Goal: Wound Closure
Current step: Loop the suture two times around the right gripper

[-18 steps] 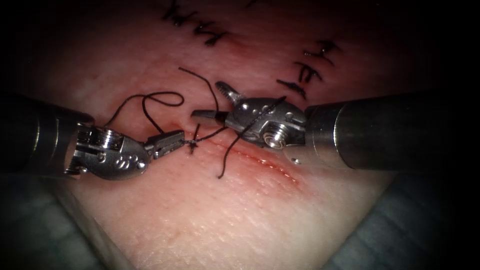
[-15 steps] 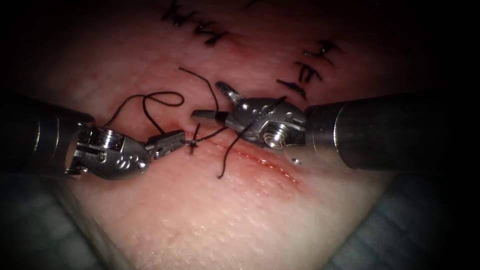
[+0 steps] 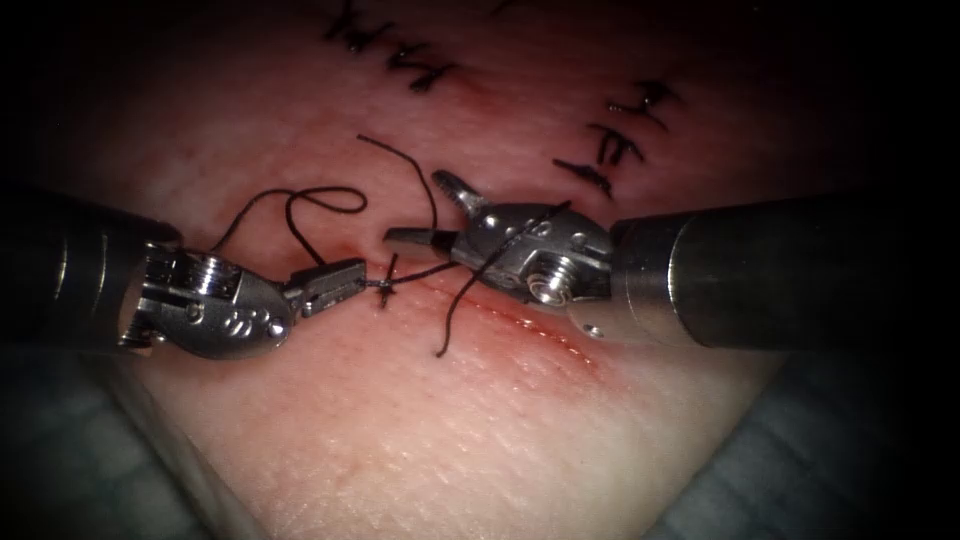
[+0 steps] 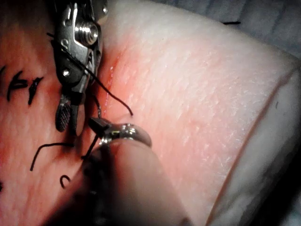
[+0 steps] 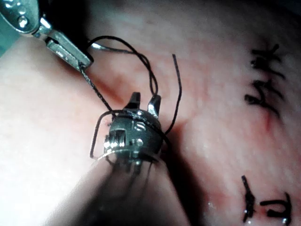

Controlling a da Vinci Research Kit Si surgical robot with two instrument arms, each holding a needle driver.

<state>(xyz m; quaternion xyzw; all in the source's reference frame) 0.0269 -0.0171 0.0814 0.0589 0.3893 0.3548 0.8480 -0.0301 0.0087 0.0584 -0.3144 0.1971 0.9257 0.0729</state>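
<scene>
Gripping the thread [image 3: 300,205] beside the cut, left tool [image 3: 335,283] clamps; right tool [image 3: 430,210] gapes empty.

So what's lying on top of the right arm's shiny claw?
A dark thread lies draped across the body of the right claw, whose jaws stand open holding nothing. The tissue directly beneath the claw is covered, so I cannot see it.

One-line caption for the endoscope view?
Left gripper shut on thread beside the knot; right gripper open, thread draped across it.
</scene>
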